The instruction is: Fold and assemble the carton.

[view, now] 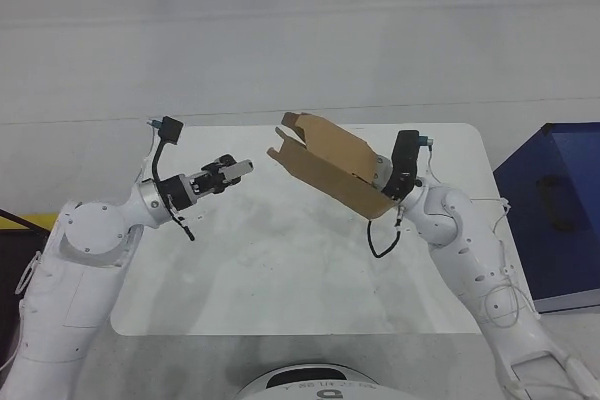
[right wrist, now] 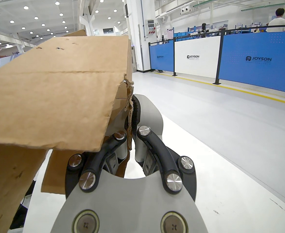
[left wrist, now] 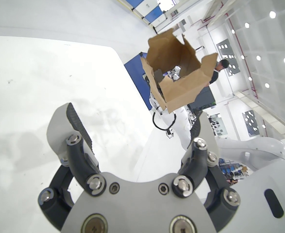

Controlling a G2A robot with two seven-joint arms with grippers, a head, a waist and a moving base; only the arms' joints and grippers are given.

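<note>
White rounded-corner table on pale glossy floor; blue-and-white partition panels behind yellow line; round ceiling lights lit.

Bright ceiling lamps wash the table in glare.

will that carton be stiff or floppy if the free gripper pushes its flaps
Probably light: the right gripper holds the carton aloft by one edge alone. Its open flaps would likely bend at their creases rather than resist. The pinched edge looks frayed, so twisting may tear it.
</note>
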